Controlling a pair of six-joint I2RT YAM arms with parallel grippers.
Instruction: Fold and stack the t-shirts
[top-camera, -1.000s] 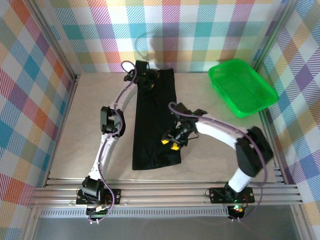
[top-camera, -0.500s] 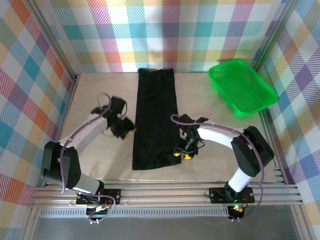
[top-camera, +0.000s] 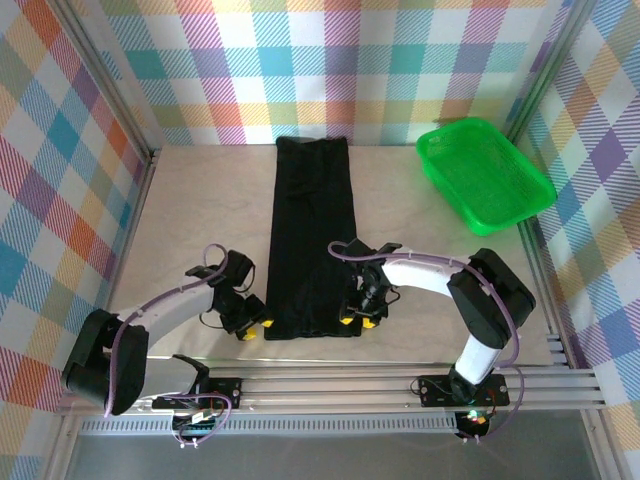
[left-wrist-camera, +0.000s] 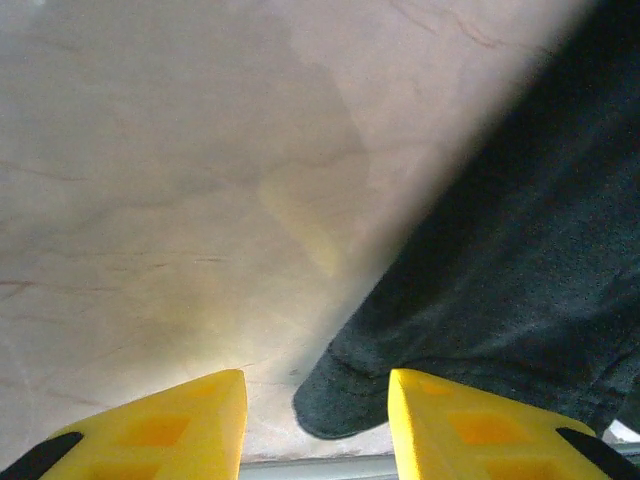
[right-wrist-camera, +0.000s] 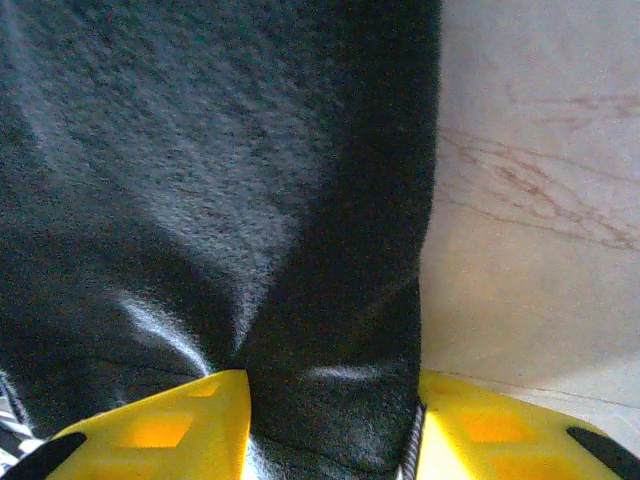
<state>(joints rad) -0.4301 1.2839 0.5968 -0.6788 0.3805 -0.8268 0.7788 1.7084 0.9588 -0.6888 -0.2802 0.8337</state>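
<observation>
T-shirt: the black t-shirt (top-camera: 312, 230) lies flat as one long narrow strip down the middle of the surface (top-camera: 200, 210), running from the far edge toward the near edge.
Near end of t-shirt: its two near corners lie just ahead of the arms' bases, with one end effector at each.
Left end effector: the left end effector (top-camera: 255, 328) sits low at the near-left corner of the strip. In the left wrist view its yellow fingers (left-wrist-camera: 150, 425) are spread apart. The rounded corner of dark cloth lies in the gap between them, closer to the right finger, with bare surface to the left.
Right end effector: the right end effector (top-camera: 357, 321) is at the near-right corner. In the right wrist view its jaws are released and straddle the right edge of the cloth. The cloth is puckered into creases between the fingers, and pale surface shows to the right.
Green basket: the green basket (top-camera: 485, 180) stands at the far right, well apart from the t-shirt.
</observation>
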